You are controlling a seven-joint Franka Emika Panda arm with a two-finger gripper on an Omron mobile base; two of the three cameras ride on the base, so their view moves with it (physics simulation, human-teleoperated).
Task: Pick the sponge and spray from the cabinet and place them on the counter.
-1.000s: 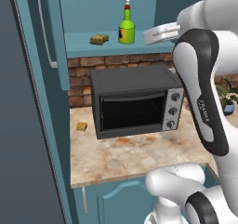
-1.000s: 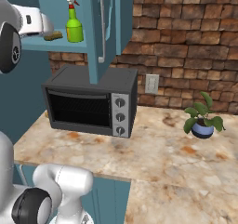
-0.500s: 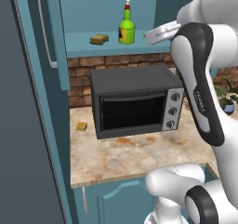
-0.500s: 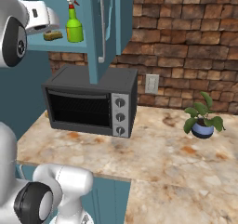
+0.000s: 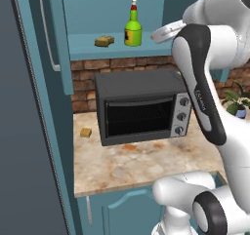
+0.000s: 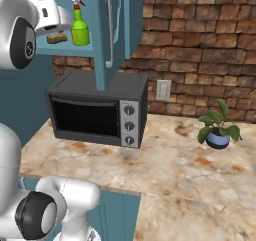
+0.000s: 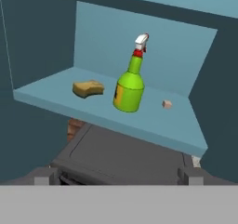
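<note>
The open teal cabinet [image 5: 88, 47] holds the olive-brown sponge [image 5: 104, 41] on its shelf, and the green spray [image 5: 133, 29] stands upright to its right. My gripper [image 5: 157, 34] hovers at shelf height just right of the spray, apart from it. From the other side, the gripper [image 6: 64, 18] sits left of the spray [image 6: 79, 27], with the sponge [image 6: 57, 37] partly hidden below the hand. In the hand view the sponge [image 7: 88, 88] and spray [image 7: 130, 86] lie ahead, and the gripper [image 7: 118, 177] is open and holds nothing. The marbled counter [image 5: 127, 166] stretches below.
A black toaster oven [image 5: 141, 107] stands on the counter under the shelf. An orange-tan block [image 5: 86, 132] lies left of it, and a potted plant [image 6: 217, 127] stands to the right. A tiny tan cube [image 7: 167, 104] rests on the shelf. The open cabinet doors [image 6: 107, 30] hang beside the shelf.
The hand has crept a little closer to the spray and the shelf edge. Sponge and spray have not moved, and the jaws stay open.
</note>
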